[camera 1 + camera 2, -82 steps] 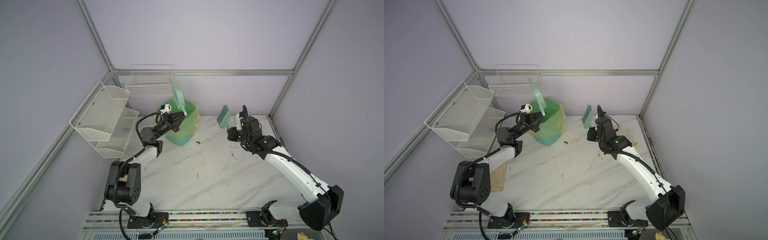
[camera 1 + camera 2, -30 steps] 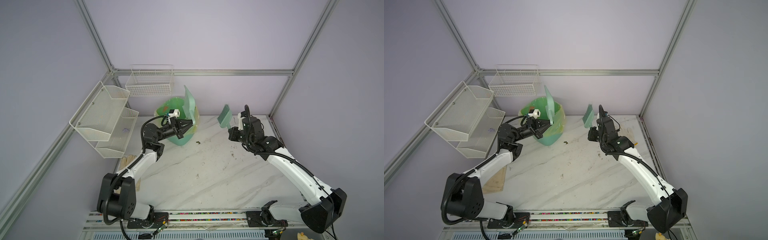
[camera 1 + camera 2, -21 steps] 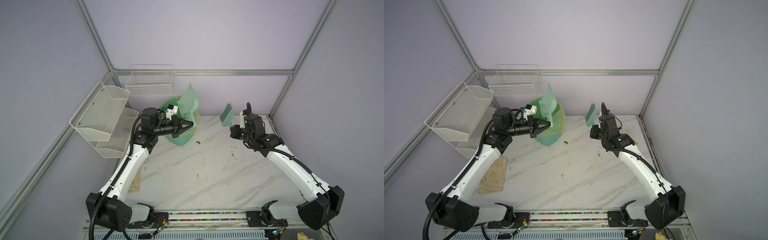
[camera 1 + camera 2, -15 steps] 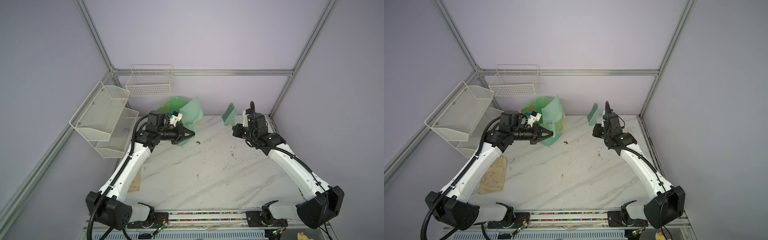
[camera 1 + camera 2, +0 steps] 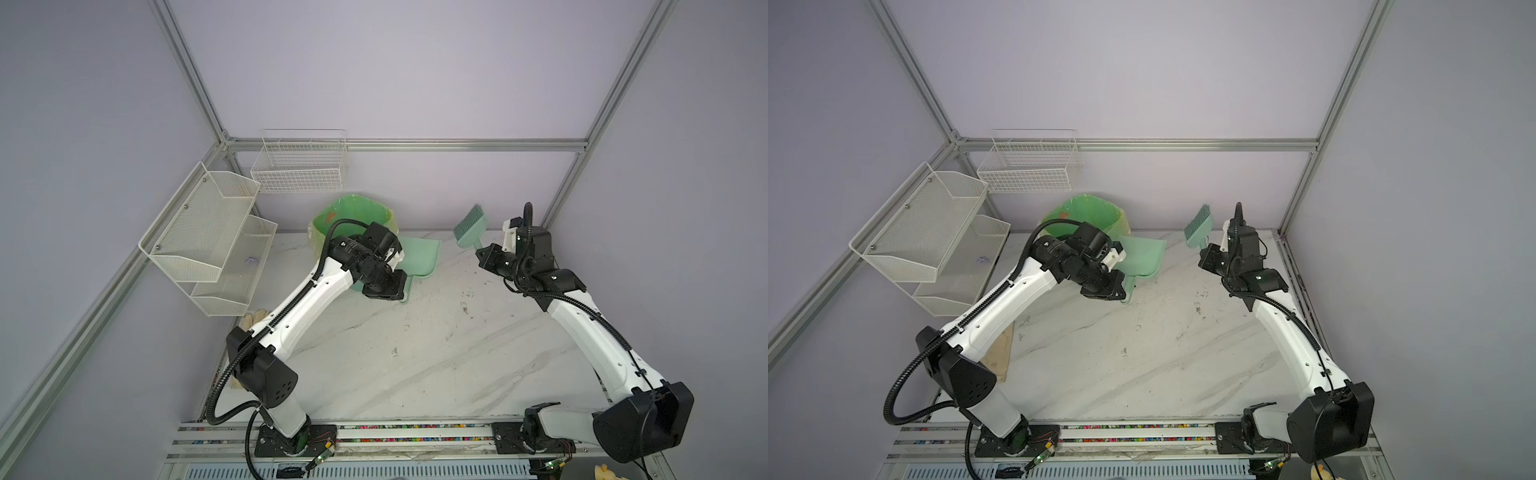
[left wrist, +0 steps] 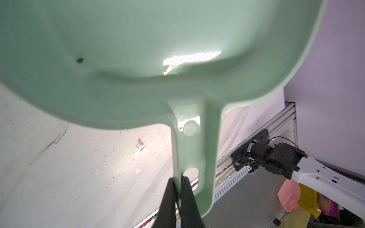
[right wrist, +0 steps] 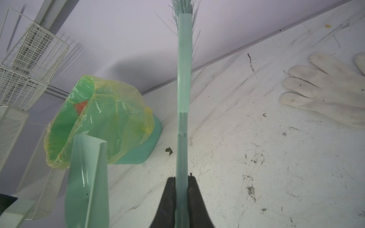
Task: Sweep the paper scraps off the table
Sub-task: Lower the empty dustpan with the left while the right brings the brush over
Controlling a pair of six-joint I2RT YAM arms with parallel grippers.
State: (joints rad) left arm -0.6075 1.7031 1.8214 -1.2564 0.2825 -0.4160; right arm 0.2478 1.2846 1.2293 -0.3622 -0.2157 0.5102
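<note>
Bin [image 5: 353,216]: green, lined with a yellow-green bag, standing on the table [image 5: 415,353] at its back edge. All places below are taken from the bin.

Left gripper [image 6: 177,178]: jaws pinched narrow on the dustpan [image 6: 158,49], clamping one side rail of its handle beside the hang hole. In both top views the dustpan sits just beside the bin, on the brush side. Its pan lies toward the back wall and its handle toward the front. A dark dot [image 6: 80,60] sits inside the pan. Cannot tell whether the lip touches the table.

Right gripper [image 7: 181,178]: jaws closed tight on the handle of the brush [image 7: 184,79]. The brush is held clear of the table with its bristles up toward the back wall. It is well apart from the bin, beyond the dustpan.

Speck [image 7: 168,151]: dark, on the table just beside the bin's base.

Glove [image 7: 325,92]: white, flat on the table, well apart from the bin, past the brush.

Basket [image 5: 299,170]: wire, on the back wall just above the bin.

Shelves [image 5: 208,237]: mesh, on the side wall near the bin, on the side away from the brush.

Scraps: small dark bits on the table. An orange-red patch [image 7: 81,106] shows inside the bin.
</note>
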